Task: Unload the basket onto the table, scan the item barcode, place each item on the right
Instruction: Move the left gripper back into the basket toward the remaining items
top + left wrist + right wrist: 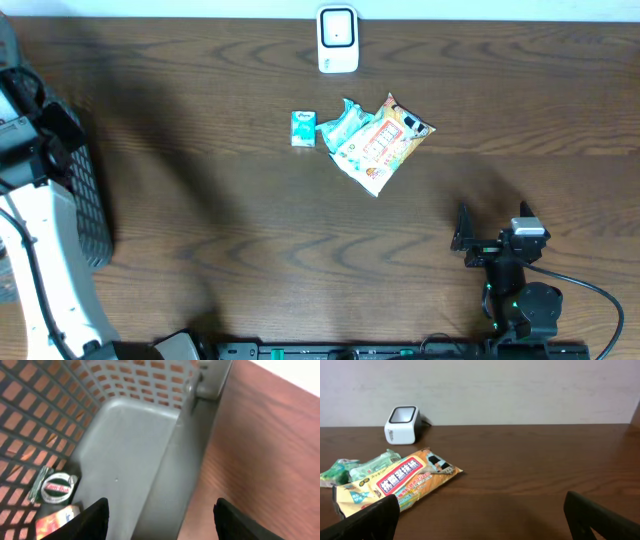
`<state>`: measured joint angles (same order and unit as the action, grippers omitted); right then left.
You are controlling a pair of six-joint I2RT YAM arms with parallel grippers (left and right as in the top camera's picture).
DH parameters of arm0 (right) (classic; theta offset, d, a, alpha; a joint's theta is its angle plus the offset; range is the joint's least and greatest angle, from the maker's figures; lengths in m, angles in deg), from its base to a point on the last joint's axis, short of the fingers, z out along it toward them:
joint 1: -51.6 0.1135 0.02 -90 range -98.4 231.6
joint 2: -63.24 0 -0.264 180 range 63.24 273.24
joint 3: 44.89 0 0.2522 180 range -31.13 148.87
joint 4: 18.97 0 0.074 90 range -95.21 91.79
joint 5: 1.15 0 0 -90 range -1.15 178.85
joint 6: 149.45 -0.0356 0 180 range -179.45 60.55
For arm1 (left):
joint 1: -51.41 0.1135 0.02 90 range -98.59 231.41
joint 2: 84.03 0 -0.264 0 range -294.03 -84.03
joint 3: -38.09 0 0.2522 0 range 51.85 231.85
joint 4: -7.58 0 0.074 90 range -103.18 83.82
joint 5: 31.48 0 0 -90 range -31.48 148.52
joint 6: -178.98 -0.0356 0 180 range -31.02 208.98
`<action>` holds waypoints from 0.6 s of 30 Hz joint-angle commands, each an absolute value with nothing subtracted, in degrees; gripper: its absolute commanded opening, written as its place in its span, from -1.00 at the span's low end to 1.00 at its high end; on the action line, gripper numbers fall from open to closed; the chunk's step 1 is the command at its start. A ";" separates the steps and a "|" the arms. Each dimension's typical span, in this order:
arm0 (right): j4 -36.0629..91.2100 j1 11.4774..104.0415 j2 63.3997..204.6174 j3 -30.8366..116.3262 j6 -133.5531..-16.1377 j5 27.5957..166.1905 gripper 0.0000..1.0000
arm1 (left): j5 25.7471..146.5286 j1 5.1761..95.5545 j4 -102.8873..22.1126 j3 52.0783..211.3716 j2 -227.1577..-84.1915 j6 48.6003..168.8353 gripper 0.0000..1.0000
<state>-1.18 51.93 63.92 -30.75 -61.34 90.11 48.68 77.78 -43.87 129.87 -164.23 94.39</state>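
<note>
Starting at the near edge of the table: right gripper sits raised by the near-right corner, jaws spread wide, nothing between them. It faces the pile. Left gripper hangs over the grey mesh basket at the left edge, fingers apart and empty.

Task items lie mid-table, toward the far edge. The orange snack bag lies flat and partly over the green packet. The small teal box is just beside them on the left, apart from both. The white scanner stands at the middle of the far edge, window up.

Step in hand, my read: fetch the next item from the pile, probably with the right arm as it is nearer. To do it well:
- take the bag by its free near end, not where it overlaps the packet, or both may lift
- pinch low, since the film is thin and slippery
- find the barcode side before presenting; it can't be seen from here
- hold it flat and steady over the scanner window

Views differ. Only the left wrist sees inside the basket: a round green-and-white tin and an orange packet in its corner. Right wrist shows the bag's print and the scanner's side. Overhead alone gives the whole layout.
</note>
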 commanded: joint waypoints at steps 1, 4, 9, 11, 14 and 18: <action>-0.92 52.07 63.62 -30.84 -60.68 89.82 0.99 | 54.77 78.22 -42.93 129.76 -160.89 98.06 -0.21; -0.92 52.07 63.62 -30.84 -60.68 89.84 0.99 | 55.10 78.22 -42.96 129.76 -160.47 98.04 0.17; -0.90 52.07 63.62 -30.84 -60.68 89.82 0.99 | 55.10 78.22 -43.22 129.76 -160.49 98.04 0.74; -0.90 52.07 63.62 -30.84 -60.68 89.84 0.99 | 55.10 78.22 -42.98 129.76 -160.49 98.04 0.80; -0.92 52.07 63.62 -30.84 -60.68 89.84 0.99 | 55.10 78.22 -41.95 129.76 -160.08 98.04 0.68; -0.90 52.07 63.62 -30.84 -60.68 89.82 0.99 | 55.08 78.22 -39.22 129.76 -157.85 98.06 0.16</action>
<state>-1.16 51.93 63.92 -30.75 -61.34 90.11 54.82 78.09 -40.77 129.87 -160.71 98.13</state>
